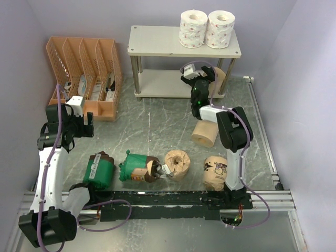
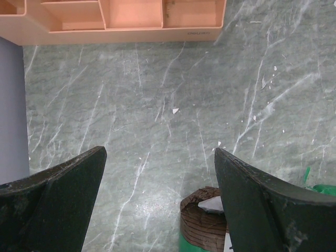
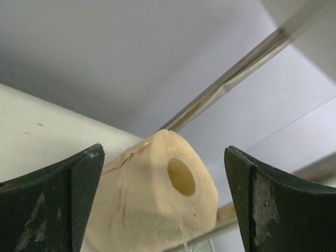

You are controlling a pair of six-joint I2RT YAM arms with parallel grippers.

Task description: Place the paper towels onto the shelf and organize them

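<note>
right tool (image 3: 164,152): open, jaws clear of tan roll (image 3: 149,205), not clamped
tan roll: on shelf (image 1: 157,84) lower board, right end
left tool (image 2: 160,152): open above tabletop (image 2: 157,79)
risk: a finger clipping the roll on retreat may roll it off

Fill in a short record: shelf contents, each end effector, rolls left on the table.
Top tier, off-white two-tier shelf: two white red-specked paper towel rolls, upright, side by side
Lower tier: one plain tan roll at its right end
Right end effector: open, fingers clear of that tan roll
Left end effector: open, empty, above the grey marbled table
Loose on table: two green-wrapped rolls, two tan rolls, one brown cartoon-printed roll
</note>
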